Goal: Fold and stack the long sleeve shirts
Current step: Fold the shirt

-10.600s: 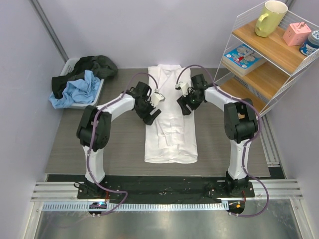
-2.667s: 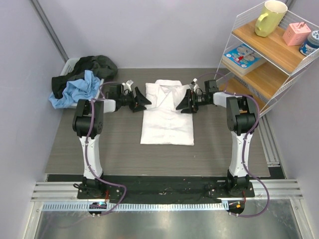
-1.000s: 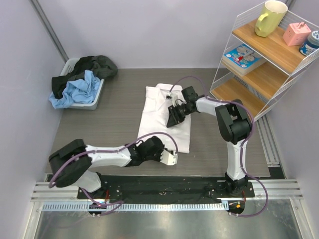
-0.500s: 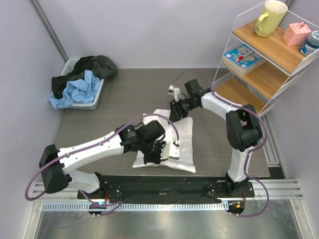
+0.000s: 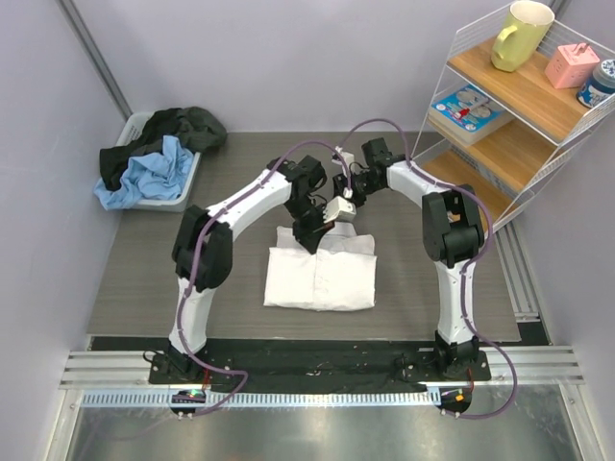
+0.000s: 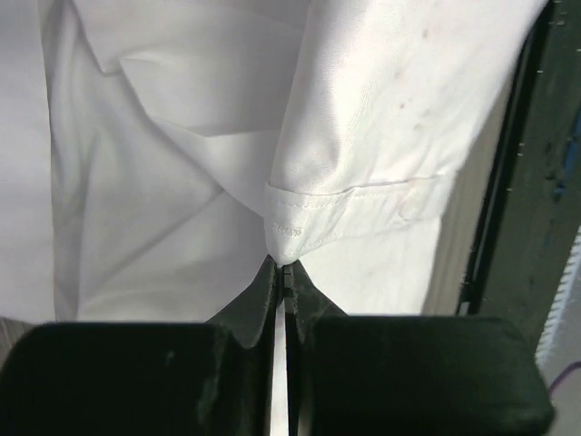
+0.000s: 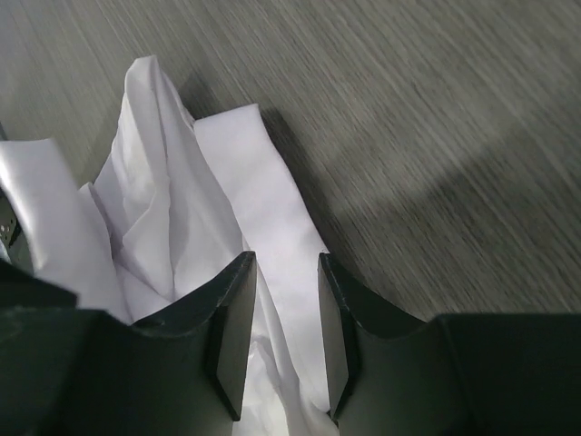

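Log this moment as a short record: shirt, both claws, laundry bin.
shirt: white shirt, folded, on the table
left claw: shut on a hem of the shirt
right claw: jaws parted, shirt cloth between them
bin: grey bin, far left corner, holding dark and blue clothes

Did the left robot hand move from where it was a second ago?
Yes. The left gripper has gone away from the black rail and toward the back wall, its jaws pinching the white shirt by its hem.
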Available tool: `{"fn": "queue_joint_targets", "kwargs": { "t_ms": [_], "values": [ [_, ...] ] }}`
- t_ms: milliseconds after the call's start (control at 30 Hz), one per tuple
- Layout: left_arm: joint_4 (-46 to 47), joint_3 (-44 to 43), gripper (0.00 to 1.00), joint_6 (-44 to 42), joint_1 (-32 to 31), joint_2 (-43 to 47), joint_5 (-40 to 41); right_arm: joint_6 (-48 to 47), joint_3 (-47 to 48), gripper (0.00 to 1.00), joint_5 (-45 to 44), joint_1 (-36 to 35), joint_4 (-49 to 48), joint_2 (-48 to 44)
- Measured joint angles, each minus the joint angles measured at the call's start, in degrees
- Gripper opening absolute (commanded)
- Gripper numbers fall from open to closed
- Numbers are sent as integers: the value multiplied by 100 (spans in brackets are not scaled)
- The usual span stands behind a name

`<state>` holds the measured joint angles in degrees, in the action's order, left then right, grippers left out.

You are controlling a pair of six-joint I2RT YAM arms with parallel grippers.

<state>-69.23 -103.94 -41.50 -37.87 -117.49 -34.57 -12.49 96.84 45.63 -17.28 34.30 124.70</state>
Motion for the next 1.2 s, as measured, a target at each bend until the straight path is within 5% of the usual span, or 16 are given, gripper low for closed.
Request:
{"fn": "queue_joint_targets", "kwargs": {
  "t_ms": [267,400,800,1200],
  "values": [
    [426,-221,57,-389,208,-1152,4,109,-238,38,101,-28,-59,131],
    [817,229,68,-223,238,-942,-74,109,-514,38,107,-50,-87,133],
    [1451,2627,72,487,369,2044,-564,264,-1633,37,610,-426,-688,-229],
    [2616,3401,67,955,382,1762,-798,520,-1856,34,254,-505,-737,-505]
  ]
}}
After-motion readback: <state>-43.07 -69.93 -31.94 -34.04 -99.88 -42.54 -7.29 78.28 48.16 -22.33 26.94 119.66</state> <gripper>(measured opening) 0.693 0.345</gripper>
